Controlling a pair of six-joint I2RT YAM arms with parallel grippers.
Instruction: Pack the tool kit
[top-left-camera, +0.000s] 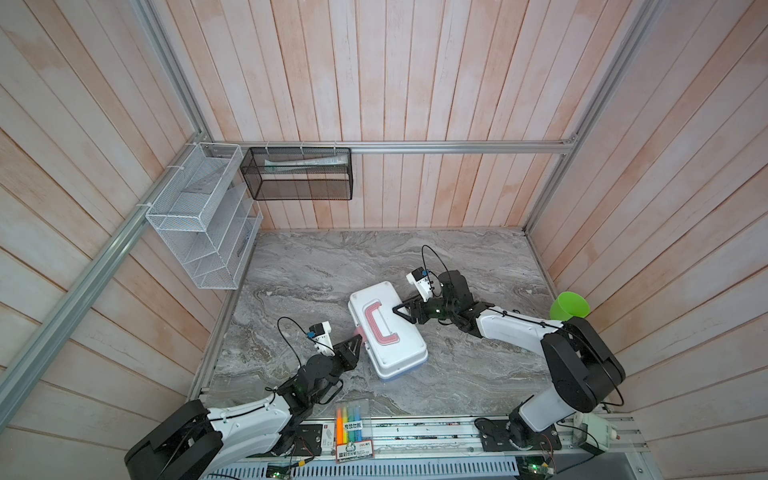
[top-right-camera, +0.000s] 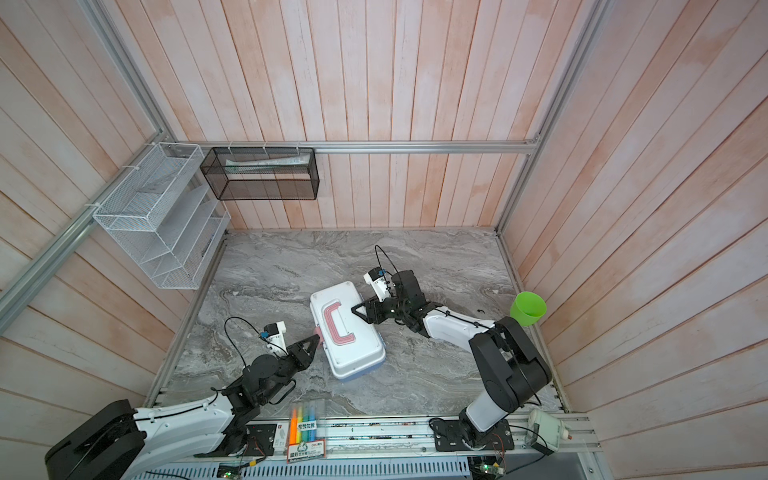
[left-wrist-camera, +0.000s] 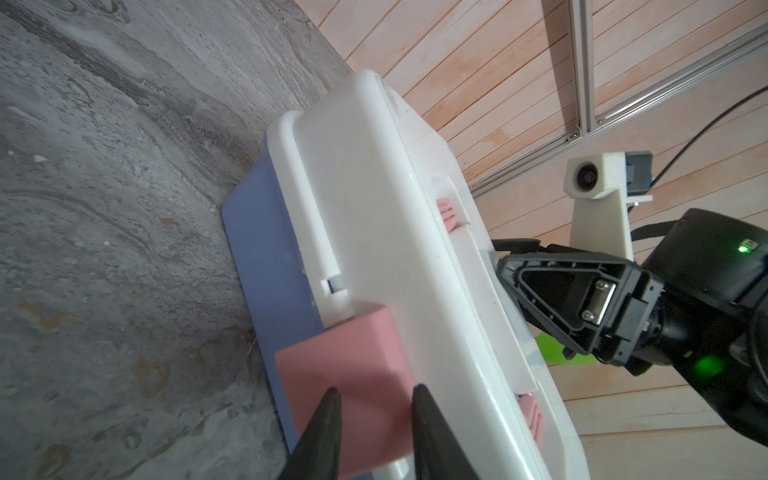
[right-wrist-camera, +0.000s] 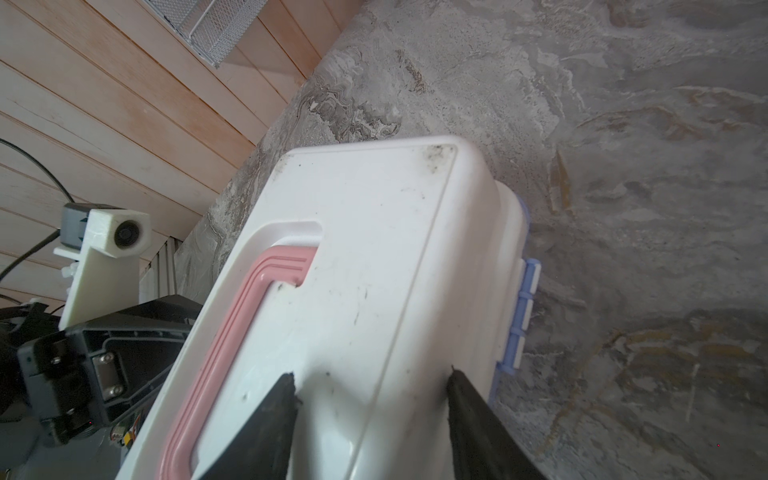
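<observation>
The tool kit (top-left-camera: 388, 332) (top-right-camera: 347, 330) lies closed on the marble table, white lid with the pink handle (top-left-camera: 376, 328) on top and the blue base below. My left gripper (top-left-camera: 359, 337) (left-wrist-camera: 376, 390) stands partly open at the case's near side. Its fingertips (left-wrist-camera: 332, 395) are closing on the pink latch (left-wrist-camera: 353, 365). My right gripper (top-left-camera: 395, 309) (right-wrist-camera: 372, 374) is open at the far side, both fingertips resting on the white lid beside the handle (right-wrist-camera: 232, 332). The tools are out of view.
A clear pack of highlighter pens (top-left-camera: 352, 424) lies at the table's front edge. A green cup (top-left-camera: 569, 306) stands by the right wall. A white mesh rack (top-left-camera: 199, 216) and a black mesh basket (top-left-camera: 297, 174) hang on the walls at the back left.
</observation>
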